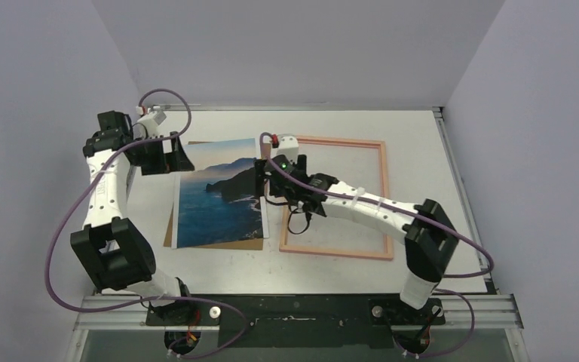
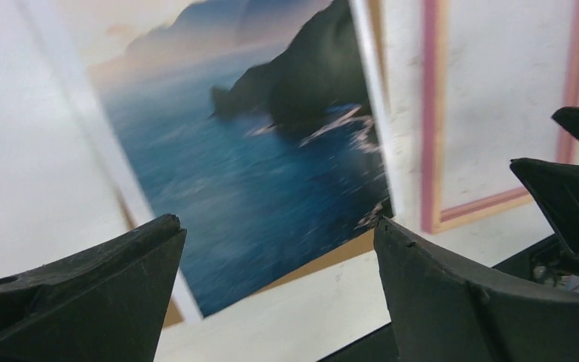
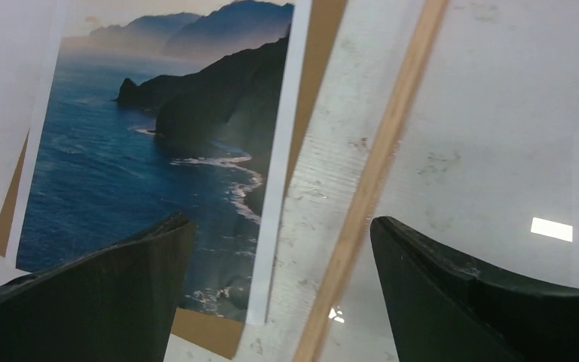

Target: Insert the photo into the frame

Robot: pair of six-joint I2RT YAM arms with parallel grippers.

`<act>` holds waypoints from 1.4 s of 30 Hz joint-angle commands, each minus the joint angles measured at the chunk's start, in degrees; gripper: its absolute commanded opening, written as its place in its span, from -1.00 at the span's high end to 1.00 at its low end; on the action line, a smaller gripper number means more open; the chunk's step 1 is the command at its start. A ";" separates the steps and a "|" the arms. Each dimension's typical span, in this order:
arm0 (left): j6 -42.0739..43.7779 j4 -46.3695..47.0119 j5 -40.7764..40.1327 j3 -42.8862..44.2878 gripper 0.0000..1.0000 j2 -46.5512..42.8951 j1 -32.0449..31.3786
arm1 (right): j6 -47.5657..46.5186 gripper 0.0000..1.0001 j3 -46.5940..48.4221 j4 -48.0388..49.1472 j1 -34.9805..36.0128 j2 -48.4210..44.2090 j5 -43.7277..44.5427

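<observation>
the photo [image 1: 221, 197] is seen flat on a brown backing board [image 1: 222, 243] at the middle-left of the bench [image 1: 415, 128], not yet in the frame [image 1: 335, 252]. the frame is laid flat just to the right of it, with bare bench showing inside its rails. both long axes are set near to far and run almost parallel, the photo turned slightly.

the right claw [image 1: 260, 181] is held wide and empty over the narrow strip between the photo's right edge and the frame's left rail, so the photo lies just to its left and the frame just to its right. the left claw [image 1: 175, 154] is also spread wide with nothing gripped, above the photo's far left corner. the right arm is judged the nearer to both things, and a short shift leftward would be called for.

the photo is shown as a dark blue sea with dark headlands, a pale sky and a thin white border. it looks thin and limp, so an edge lift is likely to be needed.
</observation>
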 commanded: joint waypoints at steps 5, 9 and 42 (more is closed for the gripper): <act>12.85 -2.63 -9.03 -9.79 -0.93 -4.20 11.17 | 3.61 -0.79 10.75 0.22 4.16 13.63 2.10; 13.52 0.12 -9.33 -13.78 -0.93 -4.53 13.57 | 4.64 -0.79 13.22 0.52 4.40 18.15 0.55; 7.23 13.64 -11.16 -20.82 -0.37 13.70 10.73 | 14.30 -0.79 3.44 7.70 3.29 21.65 -4.36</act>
